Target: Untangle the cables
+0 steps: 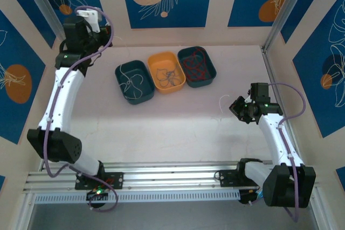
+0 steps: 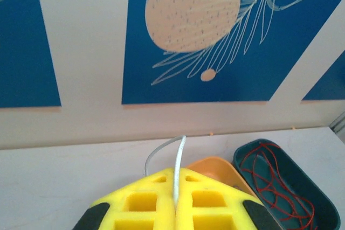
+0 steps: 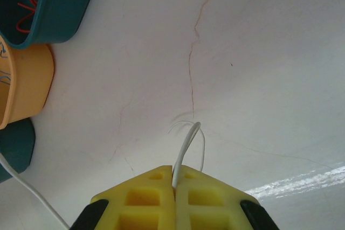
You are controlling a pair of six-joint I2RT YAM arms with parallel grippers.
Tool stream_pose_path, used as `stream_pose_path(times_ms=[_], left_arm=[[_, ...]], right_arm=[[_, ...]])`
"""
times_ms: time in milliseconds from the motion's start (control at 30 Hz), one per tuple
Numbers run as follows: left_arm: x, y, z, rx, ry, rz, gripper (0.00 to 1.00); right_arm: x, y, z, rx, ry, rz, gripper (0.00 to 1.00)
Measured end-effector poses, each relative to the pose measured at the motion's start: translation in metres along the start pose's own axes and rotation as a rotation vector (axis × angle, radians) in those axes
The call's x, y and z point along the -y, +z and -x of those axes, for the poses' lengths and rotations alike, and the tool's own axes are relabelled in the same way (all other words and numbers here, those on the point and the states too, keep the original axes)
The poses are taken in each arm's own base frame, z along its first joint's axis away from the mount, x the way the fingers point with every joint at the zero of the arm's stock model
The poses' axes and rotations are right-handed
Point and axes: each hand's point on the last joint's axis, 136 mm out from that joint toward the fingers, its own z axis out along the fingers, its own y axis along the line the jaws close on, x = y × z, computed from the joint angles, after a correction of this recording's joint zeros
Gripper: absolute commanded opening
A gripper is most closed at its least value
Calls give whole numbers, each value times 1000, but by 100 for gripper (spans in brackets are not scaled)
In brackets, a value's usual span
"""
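Overhead, trays: three stand in a row. The orange tray (image 1: 164,54) in the middle holds a blue-grey wire (image 1: 166,75). The left teal tray (image 1: 119,74) holds a white wire (image 1: 132,82), and the right teal tray (image 1: 211,65) holds red wires (image 1: 195,65).
Overhead, arms: the left gripper (image 1: 92,19) is raised far left of the orange tray, near the back wall. The right gripper (image 1: 239,109) is well to the right of the orange tray.
Left wrist: the left gripper (image 2: 175,179) has its yellow pads clamped on a thin white strand (image 2: 180,154). The orange tray (image 2: 215,168) is just behind them.
Right wrist: the right gripper (image 3: 173,173) is pinched on a white wire end (image 3: 186,144) over the bare table (image 3: 259,52). The orange tray (image 3: 27,90) is at the left edge.
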Motion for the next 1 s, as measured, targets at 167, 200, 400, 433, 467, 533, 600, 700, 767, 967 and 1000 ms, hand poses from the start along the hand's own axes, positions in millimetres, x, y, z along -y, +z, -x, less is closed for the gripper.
stream_pose_path(times_ms=[167, 200, 400, 433, 467, 533, 600, 700, 767, 967, 1000], left_arm=[[-8, 22, -30, -67, -41, -3, 0], [-9, 26, -36, -80, -51, -2, 0], [-17, 43, -76, -159, -135, -2, 0], [-18, 45, -85, -176, -150, -1, 0], [-20, 47, -93, -194, -164, 2, 0], [-23, 52, -113, -234, -193, 12, 0], [-27, 56, -129, -269, -212, 22, 0], [-32, 63, -153, -321, -236, 36, 0], [-35, 68, -169, -357, -247, 42, 0], [-43, 87, -212, -455, -266, 61, 0], [-43, 89, -219, -470, -269, 63, 0]], right_arm=[[-5, -4, -1, 7, -15, 14, 0], [-7, -5, -1, 8, -19, 17, 0], [-10, -8, -1, 16, -28, 24, 0], [-10, -8, -1, 16, -29, 25, 0], [-10, -8, -1, 17, -29, 26, 0], [-10, -9, -1, 19, -27, 28, 0], [-10, -10, -2, 20, -28, 28, 0], [-11, -11, -2, 21, -29, 26, 0], [-11, -12, -2, 19, -29, 24, 0], [-13, -17, -3, 26, -33, 31, 0], [-13, -18, -2, 29, -35, 33, 0]])
